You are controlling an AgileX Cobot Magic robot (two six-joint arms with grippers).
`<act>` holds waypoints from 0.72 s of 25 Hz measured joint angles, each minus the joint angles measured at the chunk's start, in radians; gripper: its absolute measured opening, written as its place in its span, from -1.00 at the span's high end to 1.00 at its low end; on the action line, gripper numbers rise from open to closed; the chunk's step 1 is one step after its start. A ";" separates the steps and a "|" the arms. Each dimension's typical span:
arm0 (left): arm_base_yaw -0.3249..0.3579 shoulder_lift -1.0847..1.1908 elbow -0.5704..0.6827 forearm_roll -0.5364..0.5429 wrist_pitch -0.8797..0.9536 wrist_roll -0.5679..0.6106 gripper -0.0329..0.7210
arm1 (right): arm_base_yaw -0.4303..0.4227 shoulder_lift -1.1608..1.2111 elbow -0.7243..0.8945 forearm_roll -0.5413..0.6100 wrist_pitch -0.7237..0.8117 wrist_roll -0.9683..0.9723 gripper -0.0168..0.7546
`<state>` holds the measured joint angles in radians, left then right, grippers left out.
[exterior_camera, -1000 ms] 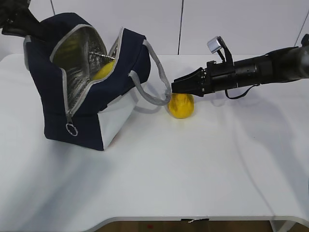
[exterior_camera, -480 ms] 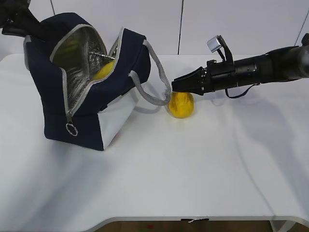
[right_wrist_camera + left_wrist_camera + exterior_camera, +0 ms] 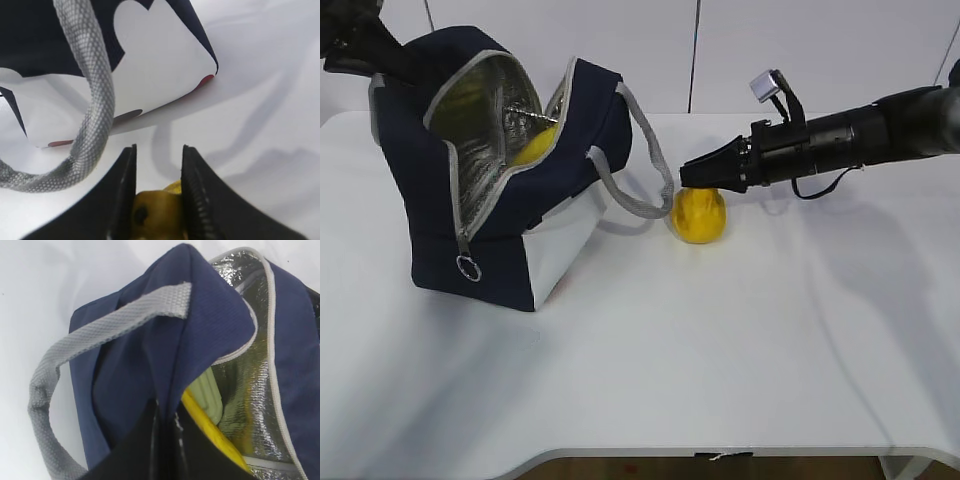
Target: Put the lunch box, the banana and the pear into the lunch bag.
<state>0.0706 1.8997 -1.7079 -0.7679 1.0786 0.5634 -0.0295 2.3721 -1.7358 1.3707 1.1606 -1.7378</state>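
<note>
On the white table (image 3: 650,350), the right gripper (image 3: 686,177) is clamping its partly spread jaws on the pear (image 3: 698,216) beside the lunch bag (image 3: 495,165) — banana (image 3: 212,432) and lunch box (image 3: 206,392) already inside. Next: lifting it into the opening.

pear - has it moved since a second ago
Yes, slightly. The pear has shifted a little right and up, away from the lunch bag handle, with the right gripper jaws closed around its top.
</note>
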 joint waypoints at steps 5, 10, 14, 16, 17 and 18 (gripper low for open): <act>0.000 0.000 0.000 0.000 0.000 0.000 0.92 | -0.007 0.002 -0.026 -0.026 0.005 0.030 0.39; 0.000 0.000 0.000 0.000 0.001 0.000 0.92 | -0.012 0.004 -0.068 -0.072 0.009 0.081 0.40; 0.000 0.000 0.000 0.000 0.001 0.000 0.92 | -0.014 0.011 -0.122 -0.127 0.016 0.143 0.40; 0.000 0.000 0.000 0.000 0.002 0.000 0.92 | -0.015 0.013 -0.158 -0.137 0.017 0.170 0.41; 0.000 0.000 0.000 0.000 0.002 0.000 0.92 | -0.016 0.013 -0.176 -0.141 0.018 0.187 0.41; 0.000 0.000 0.000 0.000 0.005 0.000 0.92 | -0.016 0.013 -0.192 -0.145 0.020 0.201 0.41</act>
<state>0.0706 1.8997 -1.7079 -0.7679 1.0832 0.5634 -0.0457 2.3854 -1.9273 1.2256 1.1806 -1.5368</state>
